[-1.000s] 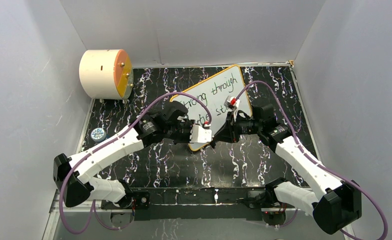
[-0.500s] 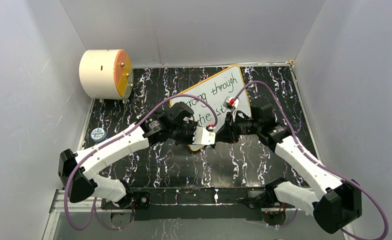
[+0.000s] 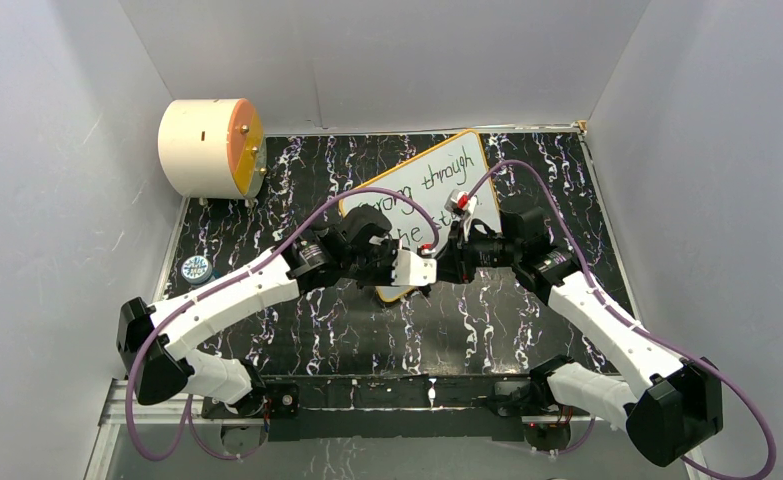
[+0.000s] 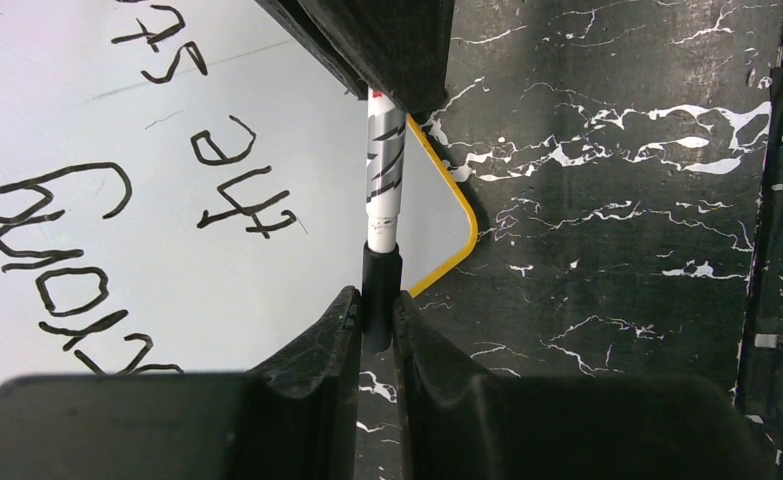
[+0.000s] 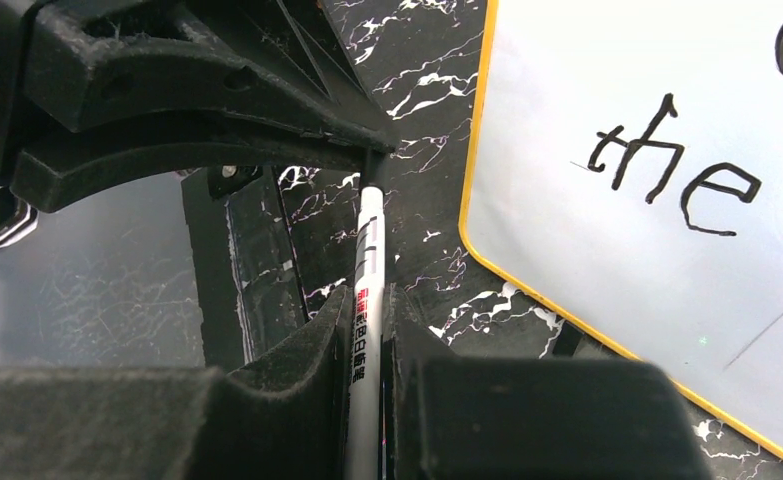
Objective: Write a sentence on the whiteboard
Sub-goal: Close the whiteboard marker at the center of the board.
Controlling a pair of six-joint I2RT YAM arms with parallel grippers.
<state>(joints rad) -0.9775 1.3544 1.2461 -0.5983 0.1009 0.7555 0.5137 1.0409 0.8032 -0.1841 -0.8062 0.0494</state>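
Note:
The whiteboard [image 3: 437, 172] lies tilted on the black marbled table, with black handwriting "strong through the st" on it. A white marker [image 5: 368, 250] hangs level over the board's near corner [image 4: 457, 225]. My right gripper [image 5: 367, 296] is shut on the marker's white barrel. My left gripper [image 4: 377, 300] is shut on the marker's black cap [image 4: 380, 280], which sits against the barrel's end. In the top view the left gripper [image 3: 425, 268] and the right gripper [image 3: 447, 262] meet tip to tip. The pen's tip is hidden.
A cream cylinder with an orange face [image 3: 210, 147] stands at the back left. A small round blue object [image 3: 196, 268] lies by the left edge. White walls close in three sides. Purple cables loop over both arms above the board.
The left arm has moved only slightly right, its gripper still up against the right gripper. The right arm has barely moved and both grips stay shut.

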